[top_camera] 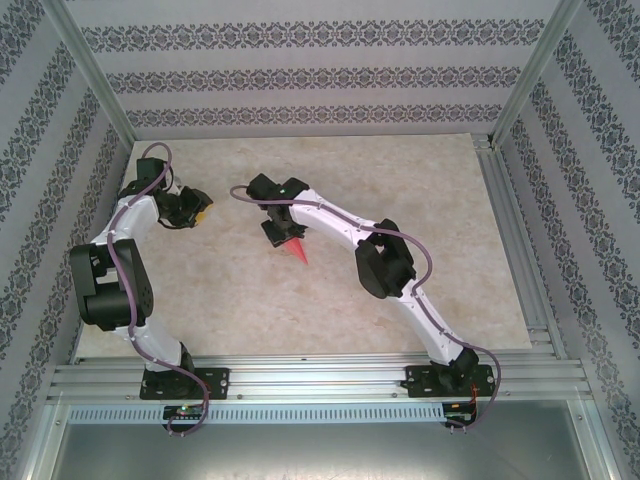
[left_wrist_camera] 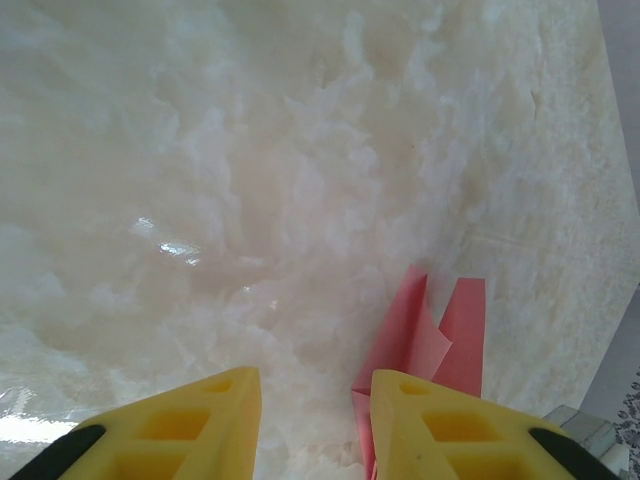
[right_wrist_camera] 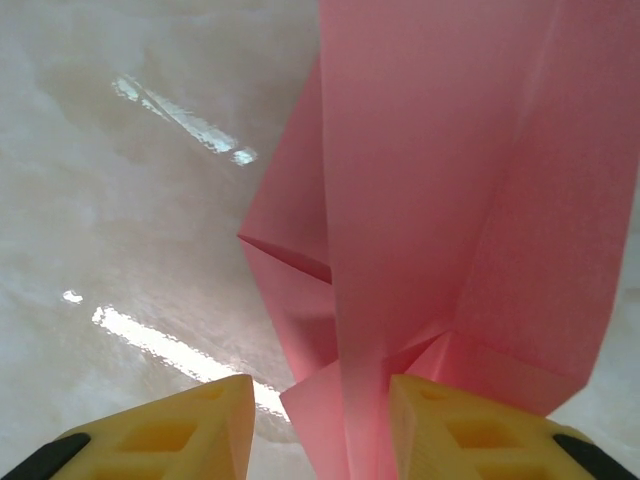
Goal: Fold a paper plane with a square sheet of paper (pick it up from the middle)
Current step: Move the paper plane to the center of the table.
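Yellow fingertips (right_wrist_camera: 170,430) of the right gripper (right_wrist_camera: 320,390) sit closest to the lens in the right wrist view. They stand apart, with the paper plane (right_wrist_camera: 420,200) showing in the gap between them. The pink sheet touches one finger and shows clear space toward the other, so this gripper looks open rather than pinching. The plane is already a narrow folded shape, with long lengthwise creases and a small tucked flap on one side. In the top view its pointed tip pokes out toward the arm bases from under the gripper, over the middle of the table (top_camera: 400,180). Whether the plane lies flat on the table or is propped up cannot be told. Well to the left of the plane, the left gripper (left_wrist_camera: 315,385) is parted too, with nothing but bare tabletop between its fingers. Its camera catches the plane's open tail end from a distance. By my judgement the folding is nearly or fully finished and the step in hand is getting set to grip the plane. The next move calls for closing the right fingers gently on the plane, so that the light paper is neither dragged nor sprung open.
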`<state>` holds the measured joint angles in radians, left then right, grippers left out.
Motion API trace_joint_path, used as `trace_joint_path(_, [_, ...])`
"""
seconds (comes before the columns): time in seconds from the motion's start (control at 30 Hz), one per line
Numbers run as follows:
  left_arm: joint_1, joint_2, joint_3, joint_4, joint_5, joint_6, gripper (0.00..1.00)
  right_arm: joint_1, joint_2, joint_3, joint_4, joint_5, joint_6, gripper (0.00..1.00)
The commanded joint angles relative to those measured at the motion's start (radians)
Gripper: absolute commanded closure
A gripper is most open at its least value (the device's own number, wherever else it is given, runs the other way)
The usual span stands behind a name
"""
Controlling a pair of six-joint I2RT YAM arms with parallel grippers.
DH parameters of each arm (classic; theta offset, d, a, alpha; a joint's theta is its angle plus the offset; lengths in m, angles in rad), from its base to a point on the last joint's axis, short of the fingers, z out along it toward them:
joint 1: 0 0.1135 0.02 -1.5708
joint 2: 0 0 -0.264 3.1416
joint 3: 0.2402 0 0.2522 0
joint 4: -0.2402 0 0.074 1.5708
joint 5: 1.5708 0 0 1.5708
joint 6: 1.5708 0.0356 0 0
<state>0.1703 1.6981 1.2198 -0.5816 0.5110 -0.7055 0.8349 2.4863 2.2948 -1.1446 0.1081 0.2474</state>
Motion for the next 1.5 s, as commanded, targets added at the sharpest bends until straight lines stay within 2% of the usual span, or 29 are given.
trace_joint_path(0.0, [0.007, -0.027, 0.006, 0.027, 0.018, 0.006, 0.64, -0.016, 0.017, 0.04, -0.043, 0.057, -0.004, 0.62])
trace_joint_path(0.07, [0.008, -0.027, 0.008, 0.027, 0.026, 0.005, 0.64, -0.019, 0.02, 0.04, -0.047, 0.056, -0.002, 0.65])
trace_joint_path(0.37, [0.008, -0.038, 0.0, 0.023, 0.049, 0.013, 0.64, -0.029, 0.056, 0.058, -0.064, 0.05, -0.006, 0.61])
trace_joint_path(0.47, [0.008, -0.038, 0.002, 0.025, 0.054, 0.01, 0.64, -0.031, 0.066, 0.063, -0.067, 0.056, -0.003, 0.62])
trace_joint_path(0.9, [0.008, -0.067, -0.013, 0.009, 0.078, 0.027, 0.63, -0.067, -0.019, 0.005, -0.011, 0.037, 0.035, 0.96])
trace_joint_path(0.97, [0.008, -0.071, -0.013, 0.007, 0.082, 0.026, 0.63, -0.077, -0.045, -0.027, 0.012, 0.032, 0.035, 1.0])
trace_joint_path(1.27, [-0.007, -0.104, -0.057, 0.02, 0.108, 0.033, 0.62, -0.133, -0.187, -0.199, 0.114, -0.043, 0.064, 1.0])
trace_joint_path(1.47, [-0.1, -0.111, -0.063, 0.026, 0.126, 0.042, 0.6, -0.208, -0.433, -0.547, 0.274, -0.132, 0.123, 1.0])
